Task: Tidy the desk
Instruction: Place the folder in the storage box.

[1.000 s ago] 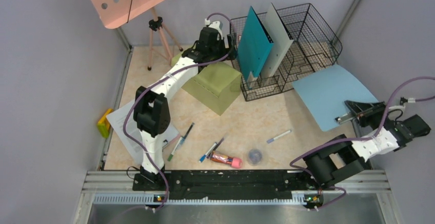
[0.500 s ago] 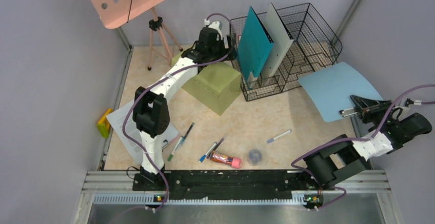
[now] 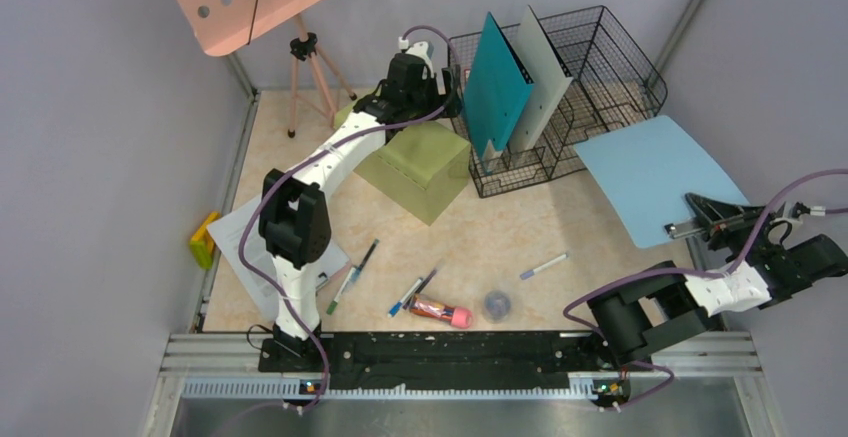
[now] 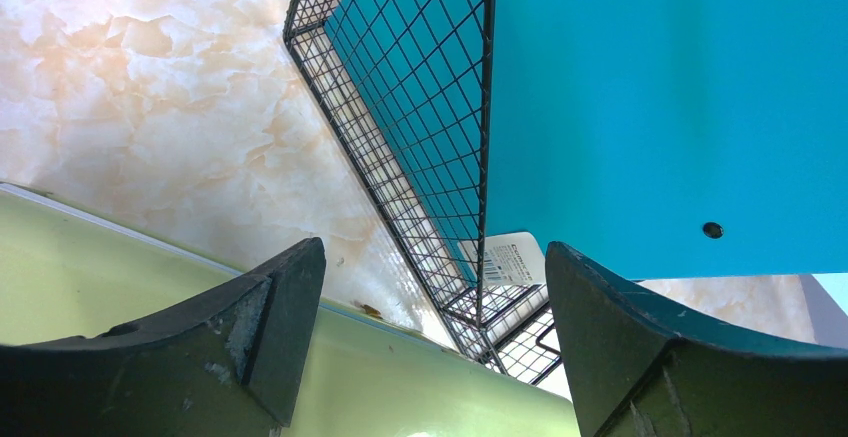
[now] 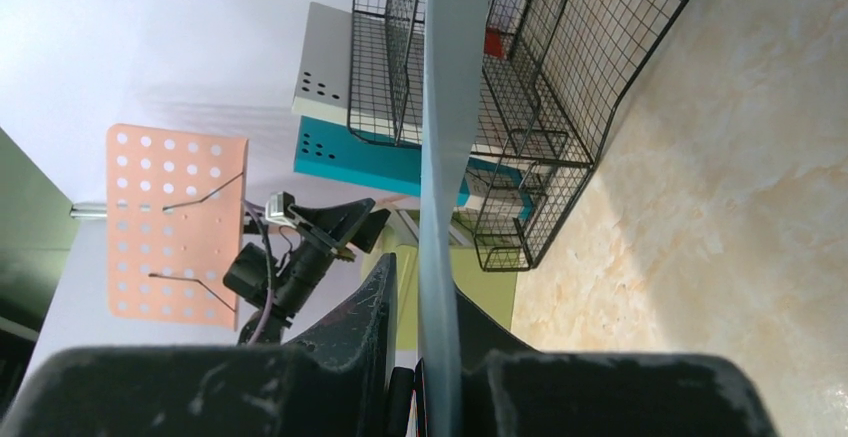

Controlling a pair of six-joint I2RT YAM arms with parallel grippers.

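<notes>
Top view, beige desk (image 3: 500, 227) fills the middle, left gripper (image 3: 441, 82) at 12 o'clock beside wire rack (image 3: 610, 67), right gripper (image 3: 683, 225) at 3 o'clock pinching light-blue folder (image 3: 645, 167), left wrist view, jaws spread wide, holding nothing, over olive box (image 4: 100, 287), right wrist view, jaws clamped on folder's edge.

- The left tool (image 4: 430, 287), jaws spread wide, is held above the olive box (image 3: 420, 169), beside the wire basket (image 3: 600, 77), with the upright teal folder (image 3: 495, 85) just ahead of it.
- The light blue folder (image 3: 645, 179), pinched in the right tool (image 3: 685, 225), fills the room between basket and right wall.
- Bare desk (image 3: 500, 227) lies between the box and the scattered pens (image 3: 410, 295).
- A tripod (image 3: 305, 72) stands in the back-left corner.
</notes>
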